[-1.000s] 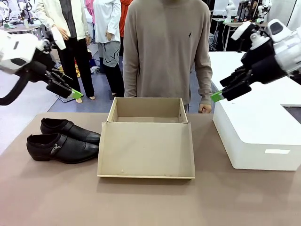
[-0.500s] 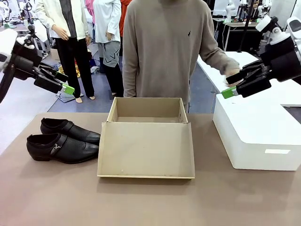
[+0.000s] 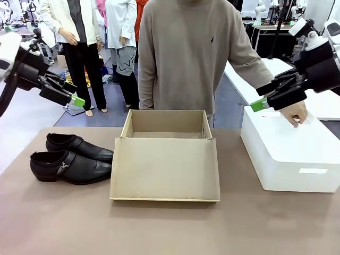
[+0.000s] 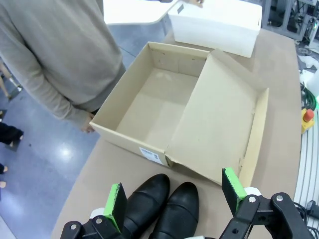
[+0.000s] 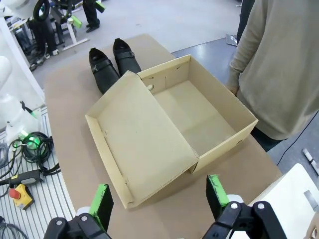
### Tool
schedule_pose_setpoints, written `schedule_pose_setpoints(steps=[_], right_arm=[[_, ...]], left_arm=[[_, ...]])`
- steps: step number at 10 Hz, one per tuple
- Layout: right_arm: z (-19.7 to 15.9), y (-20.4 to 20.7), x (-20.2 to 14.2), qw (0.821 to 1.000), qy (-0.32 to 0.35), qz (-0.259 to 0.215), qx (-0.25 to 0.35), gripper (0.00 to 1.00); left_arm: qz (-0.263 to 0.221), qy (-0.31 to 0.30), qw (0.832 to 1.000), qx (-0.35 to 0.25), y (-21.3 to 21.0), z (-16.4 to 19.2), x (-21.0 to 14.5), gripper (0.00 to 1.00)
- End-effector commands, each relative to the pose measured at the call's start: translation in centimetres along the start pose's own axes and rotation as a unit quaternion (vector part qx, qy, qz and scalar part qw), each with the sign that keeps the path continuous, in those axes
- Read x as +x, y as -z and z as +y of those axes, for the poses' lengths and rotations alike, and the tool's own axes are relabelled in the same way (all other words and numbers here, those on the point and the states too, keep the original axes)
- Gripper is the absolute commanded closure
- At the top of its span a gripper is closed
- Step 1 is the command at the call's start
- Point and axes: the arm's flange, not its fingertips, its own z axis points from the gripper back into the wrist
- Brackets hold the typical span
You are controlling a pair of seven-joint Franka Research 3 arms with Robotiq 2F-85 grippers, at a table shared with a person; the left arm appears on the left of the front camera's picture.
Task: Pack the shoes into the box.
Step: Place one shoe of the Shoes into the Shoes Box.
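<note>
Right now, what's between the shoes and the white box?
The open cardboard box sits between the shoes and the white box, clearest in the front view.

Both white arms are held high at their own sides, the left gripper [image 3: 73, 93] and right gripper [image 3: 266, 96] angled inward and downward, jaws spread wide and apparently empty, though the front view is small.

2 black shoes [image 3: 69, 157] beside open box [image 3: 166, 159]
</note>
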Motion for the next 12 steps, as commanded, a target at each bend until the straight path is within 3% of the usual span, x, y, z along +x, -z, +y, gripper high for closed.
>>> schedule_pose_setpoints(steps=[1, 5, 9, 12], right_arm=[[-0.2, 0.1, 0.0, 1.000, -0.008, -0.006, 0.006, 0.00], [-0.2, 0.1, 0.0, 1.000, -0.008, -0.006, 0.006, 0.00], [-0.2, 0.1, 0.0, 1.000, -0.008, -0.006, 0.006, 0.00], [-0.2, 0.1, 0.0, 1.000, -0.008, -0.006, 0.006, 0.00]], left_arm=[[-0.006, 0.009, 1.000, -0.006, 0.0, 0.3, -0.2, 0.00], [-0.001, 0.001, 1.000, 0.001, -0.1, 0.0, -0.1, 0.00], [0.097, 0.122, 0.988, 0.001, -1.8, 3.4, 1.8, 0.00], [0.183, 0.234, 0.955, -0.023, -2.3, 6.8, 3.5, 0.00]])
